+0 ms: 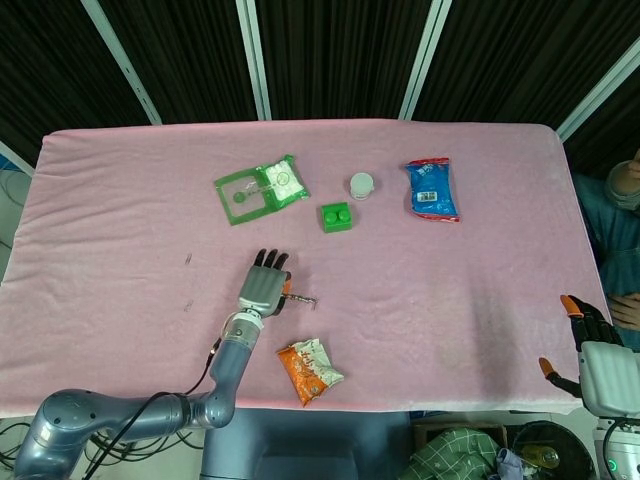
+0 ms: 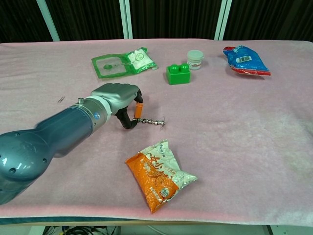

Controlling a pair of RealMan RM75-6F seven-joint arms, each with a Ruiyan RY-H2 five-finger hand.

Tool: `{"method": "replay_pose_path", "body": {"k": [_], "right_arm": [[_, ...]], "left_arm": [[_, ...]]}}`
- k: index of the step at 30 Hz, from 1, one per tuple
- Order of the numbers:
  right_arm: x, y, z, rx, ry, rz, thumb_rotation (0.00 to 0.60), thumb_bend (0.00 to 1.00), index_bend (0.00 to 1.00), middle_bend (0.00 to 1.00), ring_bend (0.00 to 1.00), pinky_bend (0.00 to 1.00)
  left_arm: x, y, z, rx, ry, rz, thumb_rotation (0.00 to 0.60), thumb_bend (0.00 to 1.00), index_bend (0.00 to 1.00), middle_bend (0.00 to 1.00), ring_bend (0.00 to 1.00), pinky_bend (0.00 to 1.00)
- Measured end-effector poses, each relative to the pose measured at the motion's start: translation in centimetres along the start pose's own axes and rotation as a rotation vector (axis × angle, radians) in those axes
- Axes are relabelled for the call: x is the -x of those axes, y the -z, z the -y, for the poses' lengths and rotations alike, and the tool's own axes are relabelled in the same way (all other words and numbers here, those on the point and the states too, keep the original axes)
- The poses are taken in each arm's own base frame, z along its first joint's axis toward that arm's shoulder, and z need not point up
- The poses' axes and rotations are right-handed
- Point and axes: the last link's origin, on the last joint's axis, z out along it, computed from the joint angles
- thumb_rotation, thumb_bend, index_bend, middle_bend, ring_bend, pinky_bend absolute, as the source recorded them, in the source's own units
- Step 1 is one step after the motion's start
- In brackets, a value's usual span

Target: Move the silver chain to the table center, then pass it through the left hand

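The silver chain (image 2: 152, 121) lies stretched on the pink cloth left of the table's middle, also seen as a short dark line (image 1: 303, 298) in the head view. My left hand (image 2: 117, 96) (image 1: 263, 287) pinches the chain's left end between thumb and an orange-tipped finger, the hand low over the cloth. My right hand (image 1: 588, 352) hangs off the table's right front corner with its fingers apart and nothing in it; the chest view does not show it.
An orange snack bag (image 2: 158, 175) lies just in front of the chain. Further back are a green flat packet (image 2: 122, 62), a green brick (image 2: 177, 74), a small white jar (image 2: 195, 59) and a blue bag (image 2: 244, 59). A person sits at the right edge (image 1: 620, 190).
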Motion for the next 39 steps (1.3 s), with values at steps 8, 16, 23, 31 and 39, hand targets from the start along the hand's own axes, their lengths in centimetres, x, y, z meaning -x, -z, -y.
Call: {"method": "replay_pose_path", "body": {"k": [8, 16, 23, 31, 39], "right_arm": [[-0.1, 0.0, 0.0, -0.001, -0.006, -0.002, 0.6, 0.15, 0.05, 0.07, 0.09, 0.21], [-0.1, 0.0, 0.0, -0.003, -0.009, 0.0, 0.6, 0.15, 0.05, 0.07, 0.09, 0.21], [-0.1, 0.0, 0.1, -0.006, -0.012, 0.0, 0.6, 0.15, 0.05, 0.07, 0.09, 0.21], [0.0, 0.1, 0.2, -0.007, -0.012, 0.002, 0.6, 0.15, 0.05, 0.07, 0.09, 0.21], [0.1, 0.1, 0.3, -0.009, -0.012, 0.007, 0.6, 0.15, 0.05, 0.07, 0.09, 0.21]], "left_arm": [[0.1, -0.1, -0.1, -0.003, -0.001, -0.002, 0.6, 0.39, 0.58, 0.12, 0.0, 0.0], [-0.2, -0.1, -0.2, 0.002, -0.01, -0.017, 0.6, 0.39, 0.58, 0.12, 0.0, 0.0], [-1.0, -0.1, 0.3, -0.001, -0.023, -0.045, 0.6, 0.4, 0.59, 0.12, 0.0, 0.0], [-1.7, 0.1, 1.1, 0.021, -0.064, -0.074, 0.6, 0.41, 0.59, 0.12, 0.0, 0.0], [-2.2, 0.0, 2.0, 0.017, -0.085, -0.094, 0.6, 0.41, 0.6, 0.12, 0.0, 0.0]]}}
